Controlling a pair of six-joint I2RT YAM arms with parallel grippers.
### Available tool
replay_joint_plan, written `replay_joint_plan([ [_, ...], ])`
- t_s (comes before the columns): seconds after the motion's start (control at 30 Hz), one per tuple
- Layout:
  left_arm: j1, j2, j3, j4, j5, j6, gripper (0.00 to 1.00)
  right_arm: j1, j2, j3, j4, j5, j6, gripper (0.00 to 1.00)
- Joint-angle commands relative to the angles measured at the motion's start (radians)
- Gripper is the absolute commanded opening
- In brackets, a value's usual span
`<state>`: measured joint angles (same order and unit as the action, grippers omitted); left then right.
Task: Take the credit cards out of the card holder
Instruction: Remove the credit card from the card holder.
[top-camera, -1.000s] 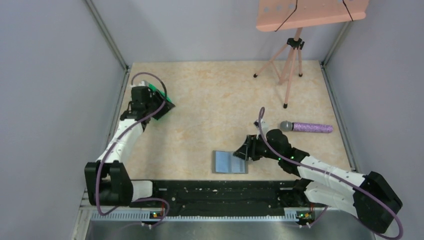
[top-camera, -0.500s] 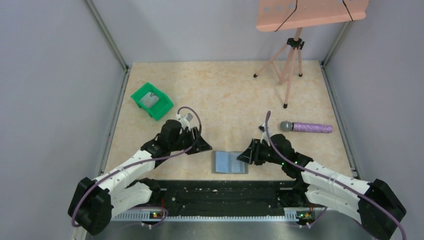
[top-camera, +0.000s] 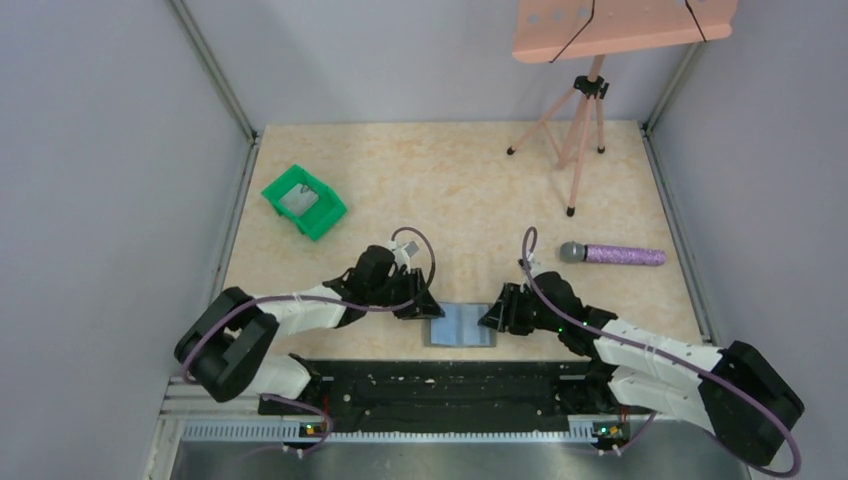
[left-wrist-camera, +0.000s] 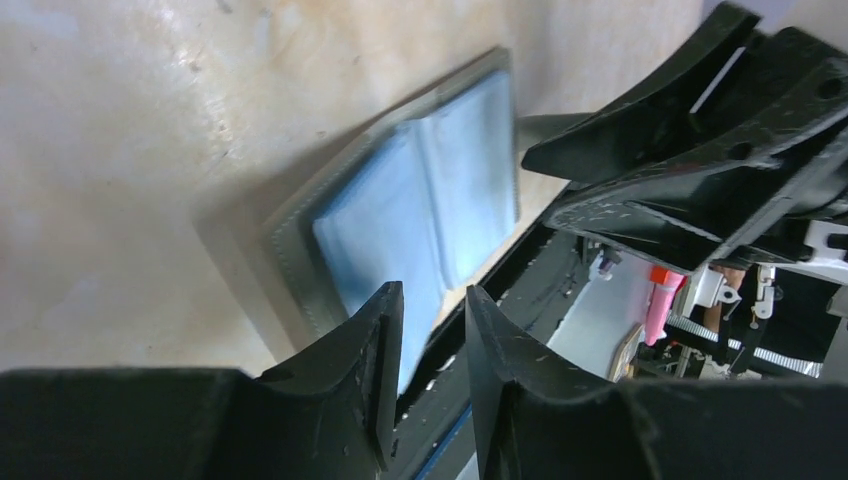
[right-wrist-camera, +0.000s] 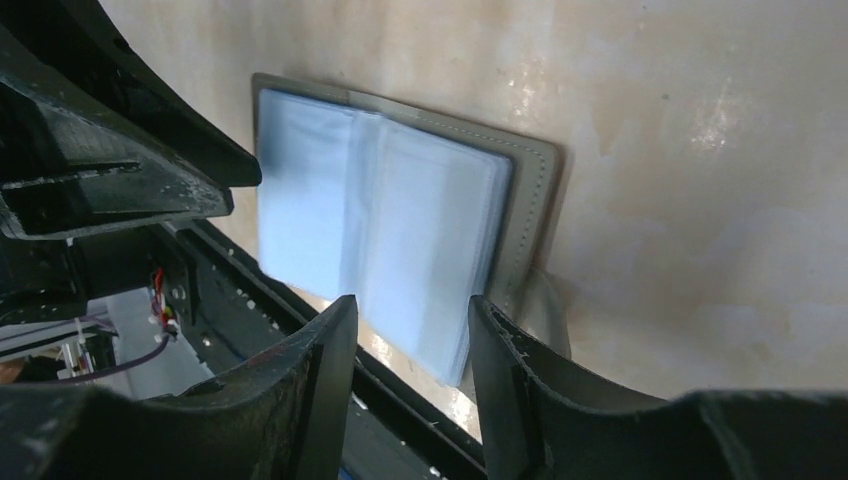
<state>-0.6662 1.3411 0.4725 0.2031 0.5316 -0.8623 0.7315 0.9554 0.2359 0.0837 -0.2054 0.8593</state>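
card holder (top-camera: 460, 325) lies open and flat on the bench (top-camera: 450, 190), centred at its near edge, 2 halves spread side by side, grey stitched outer rim, pale blue-grey sleeves face up, crease down the middle.

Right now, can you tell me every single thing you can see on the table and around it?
card holder: one, grey outside and blue-grey inside, lying open by the table's near edge
bin: one, green, far left of the table
flat thing: one, grey, inside the bin; too small to tell what it is
microphone: one, purple handle and grey head, lying at the right
tripod stand: one, pink, back right, holding a pink board
table: one, beige
left gripper: one, black, at the card holder's left edge, jaws apart
right gripper: one, black, at the card holder's right edge, jaws apart
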Motion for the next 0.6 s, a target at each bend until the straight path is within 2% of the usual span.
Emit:
replay_joint_plan([
  [0.0, -0.023, 0.085, -0.032, 0.126, 0.010, 0.007, 0.34, -0.004, 0.057, -0.013, 0.059, 0.007, 0.009, 0.45],
  [0.3, -0.052, 0.191, -0.077, 0.212, -0.005, -0.017, 0.32, -0.004, 0.137, -0.019, 0.138, -0.037, -0.003, 0.39],
  [0.47, -0.064, 0.201, -0.090, 0.242, -0.014, -0.036, 0.31, -0.004, 0.111, -0.017, 0.140, -0.052, -0.003, 0.27],
  [0.57, -0.067, 0.184, -0.094, 0.234, -0.019, -0.037, 0.31, -0.004, 0.074, -0.005, 0.095, -0.040, -0.006, 0.26],
])
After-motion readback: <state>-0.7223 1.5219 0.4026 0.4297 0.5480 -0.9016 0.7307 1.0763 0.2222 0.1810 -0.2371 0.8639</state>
